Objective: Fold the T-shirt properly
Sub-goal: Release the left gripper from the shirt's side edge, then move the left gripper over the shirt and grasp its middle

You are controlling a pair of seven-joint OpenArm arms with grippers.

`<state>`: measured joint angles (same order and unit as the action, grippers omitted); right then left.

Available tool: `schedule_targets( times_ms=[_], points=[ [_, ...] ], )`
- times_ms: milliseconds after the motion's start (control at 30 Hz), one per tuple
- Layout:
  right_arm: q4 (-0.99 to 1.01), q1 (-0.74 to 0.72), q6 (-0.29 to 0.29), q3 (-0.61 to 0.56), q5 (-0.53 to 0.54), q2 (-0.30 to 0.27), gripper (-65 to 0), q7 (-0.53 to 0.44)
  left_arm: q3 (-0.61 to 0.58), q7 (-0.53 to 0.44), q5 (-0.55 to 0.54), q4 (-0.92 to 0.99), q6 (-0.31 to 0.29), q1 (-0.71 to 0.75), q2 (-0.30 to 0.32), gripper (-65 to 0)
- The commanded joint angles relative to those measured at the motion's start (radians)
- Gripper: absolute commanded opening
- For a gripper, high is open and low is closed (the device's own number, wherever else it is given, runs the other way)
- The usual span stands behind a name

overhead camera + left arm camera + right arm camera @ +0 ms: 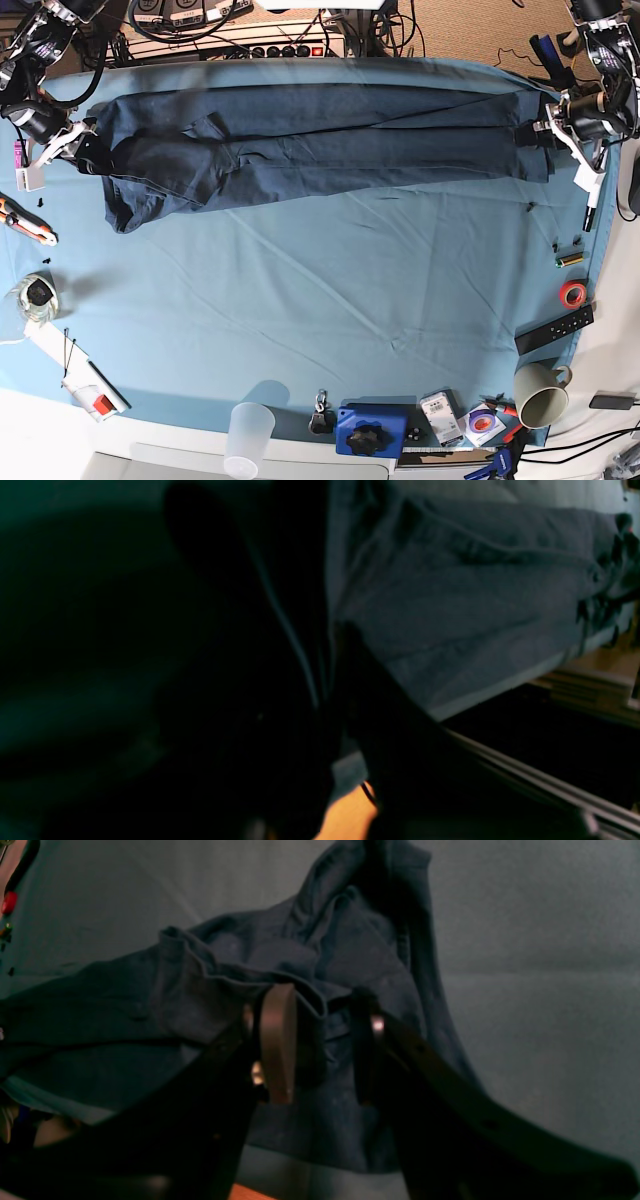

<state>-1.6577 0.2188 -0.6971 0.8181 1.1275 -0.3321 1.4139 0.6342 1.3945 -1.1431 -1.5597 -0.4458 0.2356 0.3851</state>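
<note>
The dark navy T-shirt (320, 145) lies stretched in a long band across the far side of the table. My left gripper (545, 135) is at its right end in the base view. In the left wrist view the dark fingers of the left gripper (325, 645) stand close together, shut on a hem of the T-shirt (475, 605). My right gripper (85, 150) is at the left end. In the right wrist view the right gripper (320, 992) is part open over a thick bunched fold of the T-shirt (325, 950).
The sky-blue table cloth (320, 300) covers the table. Along the near edge stand a clear plastic cup (248, 435), a blue box (370, 430) and a mug (540, 392). A red tape roll (572, 293) and a black remote (555, 330) lie at the right. An orange-handled tool (30, 225) lies at the left.
</note>
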Motion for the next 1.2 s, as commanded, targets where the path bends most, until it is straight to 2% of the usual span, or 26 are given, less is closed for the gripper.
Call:
schedule_targets(
  times_ms=[0, 67, 267, 367, 400, 500, 633, 933, 1100, 1167],
  points=[
    [-0.018, -0.006, -0.001, 0.008, 0.028, -0.023, -46.0, -0.018, 0.003, -0.002, -0.057, -0.051, -0.025, -0.009, 0.017, -65.0],
    [-0.018, -0.006, -0.001, 0.008, 0.028, -0.023, -46.0, -0.018, 0.003, 0.002, -0.085, -0.113, -0.053, -0.008, 0.017, -65.0],
    [-0.018, -0.006, -0.001, 0.008, 0.027, -0.023, -46.0, -0.024, 0.003, 0.002, -0.092, -0.300, -0.054, 0.006, 0.001, -65.0],
    [-0.018, -0.006, -0.001, 0.008, 0.024, -0.023, -46.0, -0.033, -0.010, -0.006, -0.092, -0.375, -0.059, 0.052, -0.045, -65.0],
    [-0.018, -0.006, -0.001, 0.008, 0.024, -0.023, -46.0, -0.034, -0.026, -0.007, -0.092, -0.398, -0.077, 0.066, -0.061, -65.0],
    [-0.018, -0.006, -0.001, 0.008, 0.024, -0.023, -46.0, -0.034, -0.109, -0.026, -0.084, -0.466, -0.080, 0.095, -0.105, -65.0],
    [-0.018, -0.006, -0.001, 0.008, 0.024, -0.023, -46.0, -0.034, -0.241, -0.103, 0.037, -0.534, -0.076, 0.085, -0.150, -65.0],
    [-0.018, -0.006, -0.001, 0.008, 0.020, -0.023, -46.0, -0.038, -0.517, -0.172, 0.171, -0.539, -0.075, 0.059, -0.272, -65.0],
    [-0.018, -0.006, -0.001, 0.008, 0.015, -0.023, -46.0, -0.037, -0.678, -0.237, 0.334, -0.536, -0.040, 0.028, -0.330, -65.0],
    [-0.018, -0.006, -0.001, 0.008, 0.016, -0.023, -46.0, -0.037, -0.737, -0.259, 0.420, -0.522, -0.006, 0.013, -0.356, -65.0]
  ],
)
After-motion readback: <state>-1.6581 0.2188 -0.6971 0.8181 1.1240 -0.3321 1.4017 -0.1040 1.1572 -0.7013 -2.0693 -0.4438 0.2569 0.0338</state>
